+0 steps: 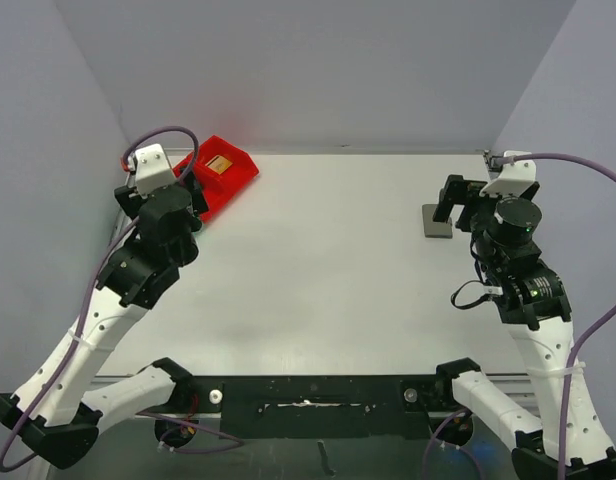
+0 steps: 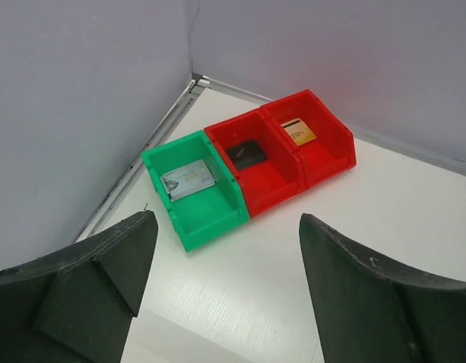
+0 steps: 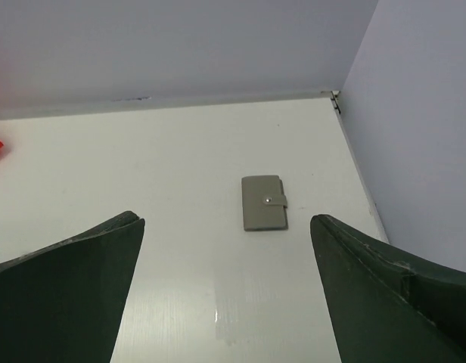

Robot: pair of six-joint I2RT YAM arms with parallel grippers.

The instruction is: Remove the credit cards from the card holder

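Left gripper [image 2: 225,227] and right gripper [image 3: 225,223] gape empty; the shut card holder [image 3: 264,203] lies on the table [image 3: 165,166] before the right, silvery card [image 2: 187,180] in the green bin [image 2: 206,219], black card [image 2: 244,153] in the adjoining red bin [image 2: 271,185].

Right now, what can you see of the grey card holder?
The card holder is a flat grey rectangular wallet, leather-like, folded shut, with a small tab and a round snap on one long edge. It lies flat on the white table, toward its far right corner. Only the table touches it.
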